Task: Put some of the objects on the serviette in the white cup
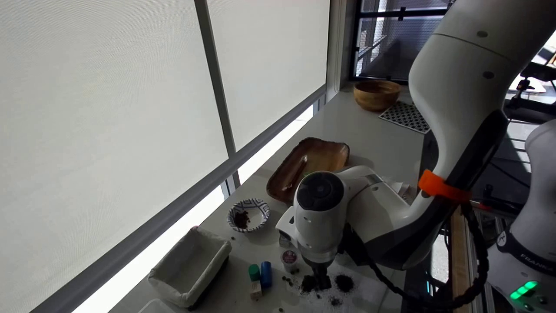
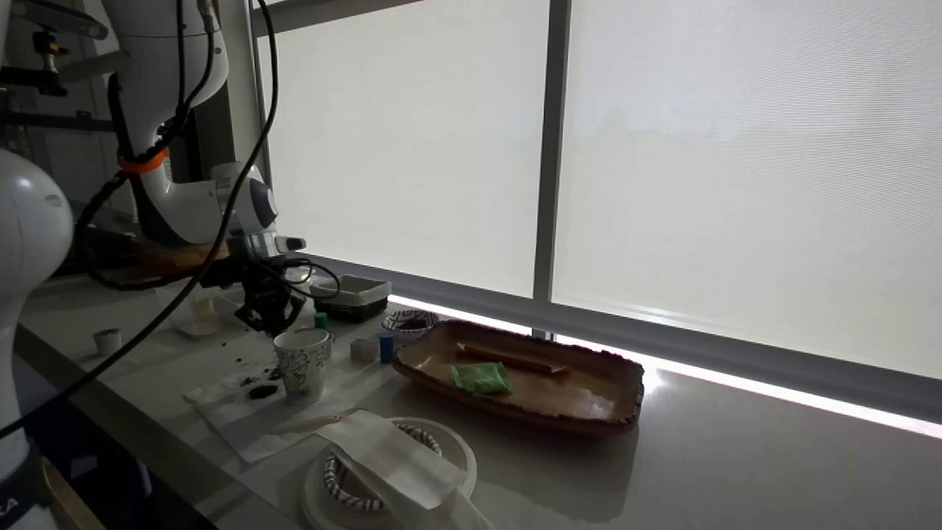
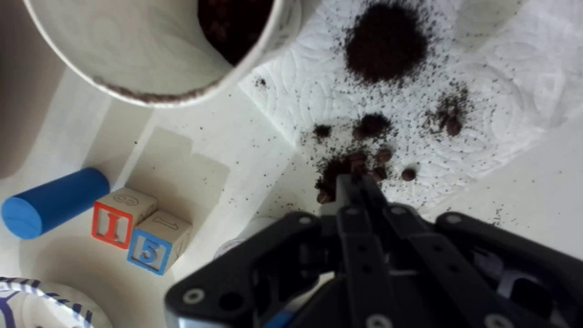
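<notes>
The bottom of the white cup [image 3: 136, 54] is shown by the wrist view alone, with dark matter [image 3: 232, 32] in it and a brownish mark along the rim. In an exterior view, the cup's outer wall [image 2: 303, 372] is seen with a grey scroll print. Coffee beans [image 3: 383, 156] and dark powder [image 3: 386, 43] are found beside the cup, on and at the edge of the serviette [image 3: 510, 109].

In an exterior view, the cup is masked by the robot arm [image 1: 373, 208]; in the wrist view, it is cut off at the upper edge. The gripper [image 3: 362, 180] is positioned at the beans, near the cup, its fingers drawn together; whether a bean is pinched cannot be told. A pale rounded object [image 3: 227, 246] near the cup is mostly covered by the gripper.

Near the cup, a blue cylinder [image 3: 59, 200] and two letter blocks [image 3: 157, 237] are noted, with a patterned bowl [image 1: 259, 215] beyond. A wooden tray [image 2: 581, 401] bearing a green packet [image 2: 482, 377] is placed near the cup.
</notes>
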{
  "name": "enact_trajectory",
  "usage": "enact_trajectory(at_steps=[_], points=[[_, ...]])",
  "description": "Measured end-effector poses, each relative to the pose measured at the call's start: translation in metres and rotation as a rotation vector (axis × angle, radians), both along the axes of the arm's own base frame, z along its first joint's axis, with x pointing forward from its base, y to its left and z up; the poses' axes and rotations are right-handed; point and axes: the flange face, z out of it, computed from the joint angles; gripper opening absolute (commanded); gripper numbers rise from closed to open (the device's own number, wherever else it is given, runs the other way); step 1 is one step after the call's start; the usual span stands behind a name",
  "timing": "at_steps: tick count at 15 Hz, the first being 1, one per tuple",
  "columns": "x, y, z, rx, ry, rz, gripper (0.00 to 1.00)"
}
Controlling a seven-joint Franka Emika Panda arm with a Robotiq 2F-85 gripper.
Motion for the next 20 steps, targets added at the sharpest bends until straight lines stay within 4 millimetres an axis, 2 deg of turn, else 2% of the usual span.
enact_trajectory(at_steps=[7,10,14,15,16,20], points=[[-0.032,-0.016,0.063,-0.089,-0.05,-0.132,0.01],[-0.04,-0.031,0.078,-0.093,-0.079,-0.18,0.01],[-0.044,-0.055,0.087,-0.101,-0.106,-0.232,0.01],[-0.045,-0.061,0.088,-0.105,-0.108,-0.246,0.19],[-0.045,-0.068,0.088,-0.108,-0.109,-0.26,0.3],[-0.043,-0.088,0.082,-0.102,-0.108,-0.296,0.6]])
